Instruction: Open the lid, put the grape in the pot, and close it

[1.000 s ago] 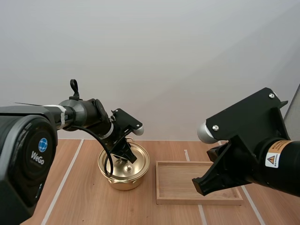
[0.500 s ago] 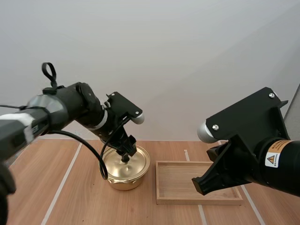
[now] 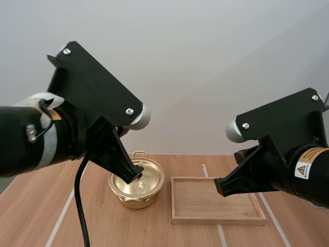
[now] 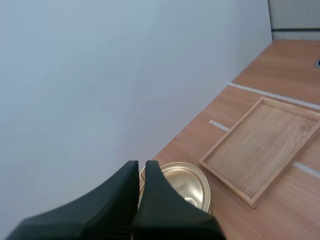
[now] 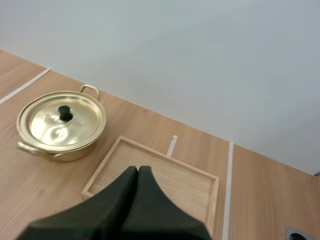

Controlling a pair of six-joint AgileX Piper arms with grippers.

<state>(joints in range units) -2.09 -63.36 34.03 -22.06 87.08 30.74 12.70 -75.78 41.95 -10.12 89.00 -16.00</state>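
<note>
A lidded round gold metal pot (image 5: pixel 65 154) sits near the counter's (image 5: pixel 35 190) far edge, beside a shallow wooden tray (image 5: pixel 165 175). Jaws of the left gripper (image 4: pixel 141 167) are slightly apart and closing, those of the right gripper (image 5: pixel 138 170) are pressed together, both empty

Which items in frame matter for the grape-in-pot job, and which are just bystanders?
Job:
- pot
- lid, sitting shut on the pot

Lying about:
- tray, beside the pot, nothing in it
- table
</note>
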